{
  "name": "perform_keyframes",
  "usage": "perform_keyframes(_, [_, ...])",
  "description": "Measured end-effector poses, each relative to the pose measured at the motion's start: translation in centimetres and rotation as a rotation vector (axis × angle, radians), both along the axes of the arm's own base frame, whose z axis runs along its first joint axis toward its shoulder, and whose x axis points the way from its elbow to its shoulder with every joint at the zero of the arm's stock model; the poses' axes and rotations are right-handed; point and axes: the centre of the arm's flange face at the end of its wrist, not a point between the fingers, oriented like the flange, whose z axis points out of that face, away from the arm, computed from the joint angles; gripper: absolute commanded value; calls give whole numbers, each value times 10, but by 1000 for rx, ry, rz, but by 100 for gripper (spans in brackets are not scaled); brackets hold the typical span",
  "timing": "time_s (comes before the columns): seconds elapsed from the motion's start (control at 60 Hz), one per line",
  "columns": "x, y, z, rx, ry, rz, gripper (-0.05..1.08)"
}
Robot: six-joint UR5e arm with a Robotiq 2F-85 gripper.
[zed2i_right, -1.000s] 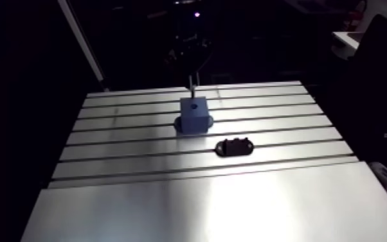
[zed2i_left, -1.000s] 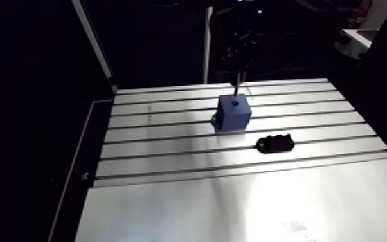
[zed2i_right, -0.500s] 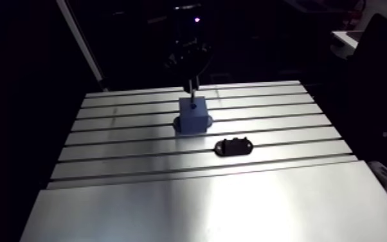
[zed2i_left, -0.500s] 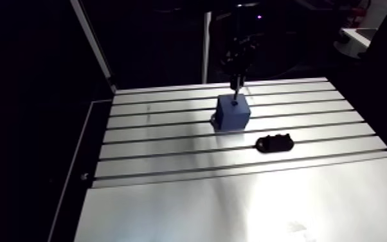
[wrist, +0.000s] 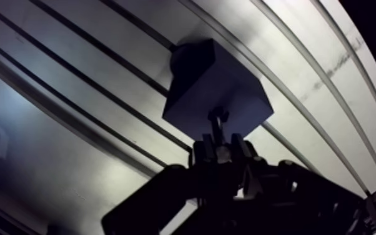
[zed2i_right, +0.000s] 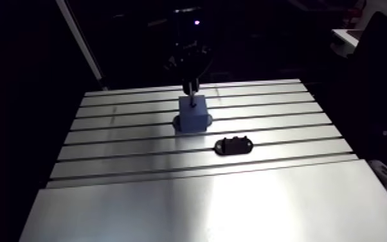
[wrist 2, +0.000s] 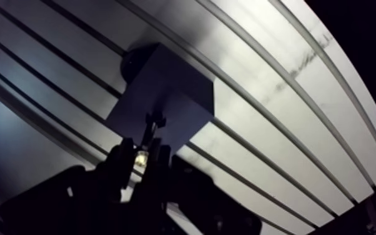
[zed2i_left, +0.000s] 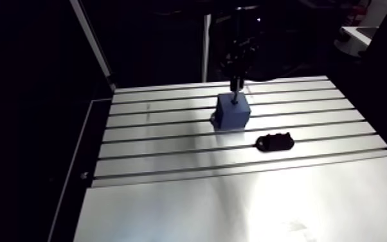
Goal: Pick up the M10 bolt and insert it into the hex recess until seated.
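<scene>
A blue block (zed2i_left: pixel 233 113) with a recess in its top face stands on the slotted table (zed2i_left: pixel 170 135). My gripper (wrist: pixel 220 145) hangs straight over the block, shut on the M10 bolt (wrist: pixel 217 125). The bolt's shank points down and its tip reaches the block's top face (wrist 2: pixel 156 119) at the recess. In the arm view the gripper (zed2i_left: pixel 236 80) comes down from above and the bolt (zed2i_left: pixel 234 95) shows as a thin rod meeting the block. Whether the tip is inside the recess cannot be told.
A black oblong part (zed2i_left: pixel 274 141) lies on the table to the right of the block and nearer the front. A smooth plate (zed2i_left: pixel 234 206) covers the table's front half. A slanted pale post (zed2i_left: pixel 93 45) rises at the back left corner.
The gripper with the bolt has come down toward the block; earlier the bolt's tip hung clear above the top face, now it meets it. The block and black part stayed put.
</scene>
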Motion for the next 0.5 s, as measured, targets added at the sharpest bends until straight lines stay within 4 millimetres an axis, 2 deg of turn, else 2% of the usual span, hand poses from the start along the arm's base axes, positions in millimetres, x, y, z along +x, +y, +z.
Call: perform_keyframes(0.5, [0, 0, -4, -1, -5, -1, 107])
